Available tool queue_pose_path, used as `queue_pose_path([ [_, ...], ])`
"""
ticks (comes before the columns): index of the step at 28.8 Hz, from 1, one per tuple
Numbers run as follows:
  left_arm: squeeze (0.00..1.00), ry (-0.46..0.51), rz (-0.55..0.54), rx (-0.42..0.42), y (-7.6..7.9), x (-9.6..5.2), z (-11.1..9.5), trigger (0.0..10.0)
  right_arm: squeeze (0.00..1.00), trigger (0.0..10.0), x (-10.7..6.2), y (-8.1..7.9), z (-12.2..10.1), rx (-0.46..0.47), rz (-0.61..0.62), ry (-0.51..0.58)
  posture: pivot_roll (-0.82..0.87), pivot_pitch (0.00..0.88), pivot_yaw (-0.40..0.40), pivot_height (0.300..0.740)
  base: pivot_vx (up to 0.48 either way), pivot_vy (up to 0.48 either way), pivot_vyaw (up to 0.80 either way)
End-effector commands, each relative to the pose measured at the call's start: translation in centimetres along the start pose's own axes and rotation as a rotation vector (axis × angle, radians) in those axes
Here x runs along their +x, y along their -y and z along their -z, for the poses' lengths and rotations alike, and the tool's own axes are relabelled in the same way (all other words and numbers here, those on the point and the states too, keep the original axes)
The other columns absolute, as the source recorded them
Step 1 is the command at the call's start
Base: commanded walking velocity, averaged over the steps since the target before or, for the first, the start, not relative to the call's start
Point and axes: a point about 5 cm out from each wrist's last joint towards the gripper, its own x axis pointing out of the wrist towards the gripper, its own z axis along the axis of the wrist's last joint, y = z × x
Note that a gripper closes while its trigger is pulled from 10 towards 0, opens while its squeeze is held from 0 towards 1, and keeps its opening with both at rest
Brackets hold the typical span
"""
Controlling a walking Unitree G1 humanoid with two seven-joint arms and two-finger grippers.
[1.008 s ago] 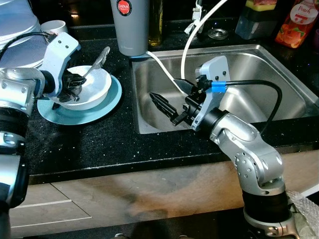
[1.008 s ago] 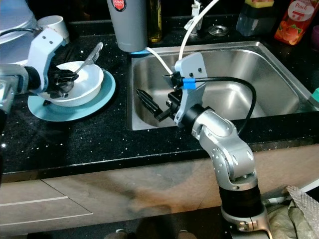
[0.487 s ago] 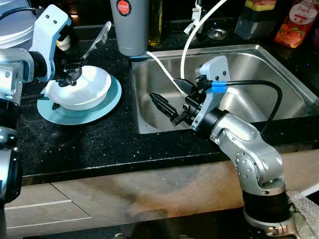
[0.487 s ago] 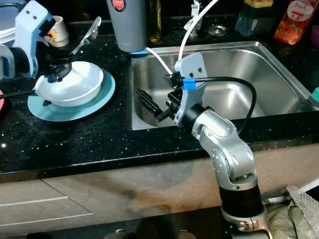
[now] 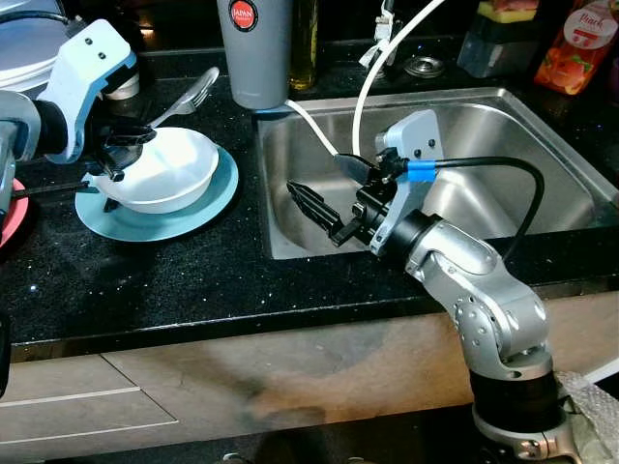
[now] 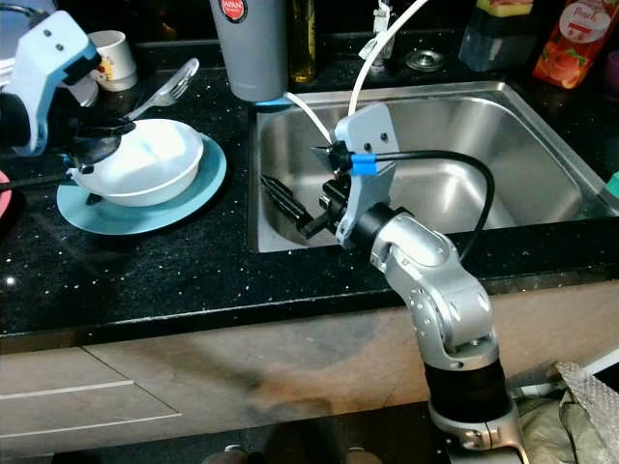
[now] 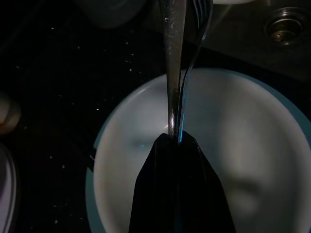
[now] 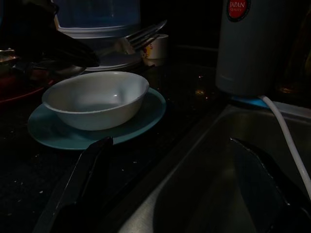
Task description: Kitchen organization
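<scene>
A white bowl [image 5: 169, 172] sits on a teal plate [image 5: 198, 215] on the black counter, left of the sink. My left gripper [image 5: 124, 147] hovers over the bowl's far left rim, shut on a metal fork [image 5: 191, 97] and a second metal handle [image 7: 172, 58] beside it. The cutlery slants up and back over the bowl. My right gripper [image 5: 329, 186] is open above the steel sink [image 5: 503, 121], by its left wall, with nothing between its fingers [image 8: 80, 187].
A grey jug [image 5: 256, 48] stands behind the sink's left corner, and a white cable [image 5: 360, 97] runs from it over the sink. A mug [image 6: 114, 58] and stacked dishes are at the back left, a pink plate [image 5: 8, 208] at the left edge, bottles [image 5: 575, 43] at the back right.
My left gripper lifted the cutlery out of the bowl toward the back left, then came down a little over the rim. The right arm has stayed put.
</scene>
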Motion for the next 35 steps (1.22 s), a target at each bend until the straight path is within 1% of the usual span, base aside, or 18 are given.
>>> queue_pose_path([
  [1, 0.00, -0.020, -0.005, 0.012, -0.1, -0.4, 0.2, 10.0, 0.00, 10.0, -0.1, -0.4, -0.1, 0.003, -0.021, 0.014, 0.01, 0.072, 0.004, 0.740, 0.000, 0.000, 0.00],
  [5, 0.00, -0.019, -0.022, 0.008, 0.0, -0.2, 0.4, 10.0, 0.00, 10.0, -0.1, -0.4, -0.1, 0.001, -0.023, 0.014, 0.01, 0.070, 0.003, 0.740, 0.000, 0.000, 0.00],
  [10, 0.00, 0.011, -0.122, -0.028, -0.3, 0.4, 0.8, 10.0, 0.00, 10.0, -0.1, -0.4, -0.1, -0.005, -0.021, 0.015, 0.00, 0.068, 0.002, 0.740, 0.000, 0.000, 0.00],
  [13, 0.00, 0.029, -0.139, -0.027, -0.4, 0.5, 0.7, 10.0, 0.00, 10.0, -0.1, -0.4, -0.1, -0.004, -0.022, 0.016, 0.00, 0.068, 0.002, 0.740, 0.000, 0.000, 0.00],
  [14, 0.00, 0.038, -0.148, -0.038, -0.5, 0.6, 0.7, 10.0, 0.00, 10.0, -0.1, -0.4, -0.1, -0.004, -0.022, 0.016, 0.00, 0.068, 0.002, 0.740, 0.000, 0.000, 0.00],
  [23, 0.00, 0.048, -0.143, -0.066, -0.1, 1.1, 0.9, 10.0, 0.00, 10.0, -0.2, -0.3, -0.1, -0.006, -0.022, 0.015, 0.00, 0.077, 0.002, 0.740, 0.000, 0.000, 0.00],
  [35, 0.00, 0.093, -0.129, -0.062, 0.2, 1.6, 0.5, 10.0, 0.00, 10.0, -0.2, -0.5, -0.2, -0.001, -0.007, 0.024, 0.01, 0.102, 0.013, 0.740, 0.000, 0.000, 0.00],
])
